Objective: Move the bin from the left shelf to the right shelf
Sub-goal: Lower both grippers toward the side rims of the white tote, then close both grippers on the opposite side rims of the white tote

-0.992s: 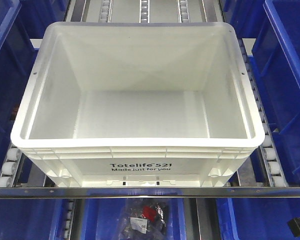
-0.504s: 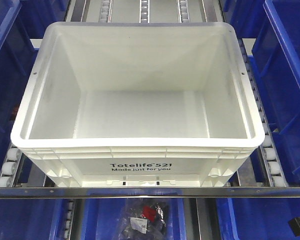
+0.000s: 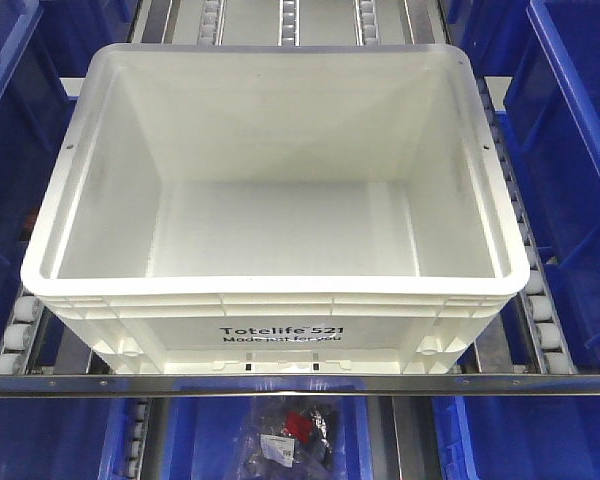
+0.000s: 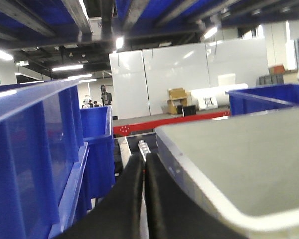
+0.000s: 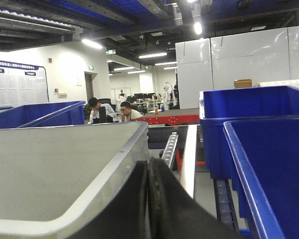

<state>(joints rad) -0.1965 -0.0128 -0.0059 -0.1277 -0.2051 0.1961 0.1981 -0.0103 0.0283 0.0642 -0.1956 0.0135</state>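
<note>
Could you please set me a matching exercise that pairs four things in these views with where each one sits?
Things:
1. bin
2. left tool
3. right tool
4. clear bag

Places:
A. on the lower level, below the bin's front
B. shut, between the bin and the right-hand blue bin
C. on the roller rails, empty
D. shut, between the bin and the left-hand blue bin

Pairs: 1-C, 2-D, 3-B, 4-A
</note>
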